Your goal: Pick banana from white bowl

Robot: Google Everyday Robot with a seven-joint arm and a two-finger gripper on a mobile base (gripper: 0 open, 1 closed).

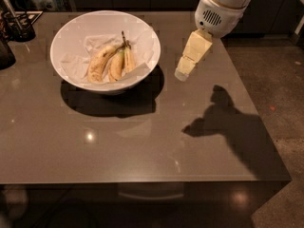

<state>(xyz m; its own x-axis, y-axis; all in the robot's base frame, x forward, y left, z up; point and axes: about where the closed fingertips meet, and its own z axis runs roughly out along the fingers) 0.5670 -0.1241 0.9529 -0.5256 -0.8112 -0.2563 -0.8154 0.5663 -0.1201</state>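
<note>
The white bowl (71, 37) stands on the grey table at the back left, lined with white paper. Three bananas lie in it, their ends meeting at a thin dark stem (124, 38). The pale-yellow smooth banana (129, 61) is the rightmost. A shorter one (116, 66) lies in the middle and a brown-speckled one (99, 63) on the left. My gripper (182, 73) hangs from the white wrist (216, 15), pointing down and left. It is above the table, just right of the bowl's rim, and holds nothing.
A dark holder with utensils (19, 25) stands at the table's back left corner, and a dark object (4, 53) sits at the left edge. The table's right edge (259, 113) borders bare floor. The arm casts a shadow (223, 122) on the table.
</note>
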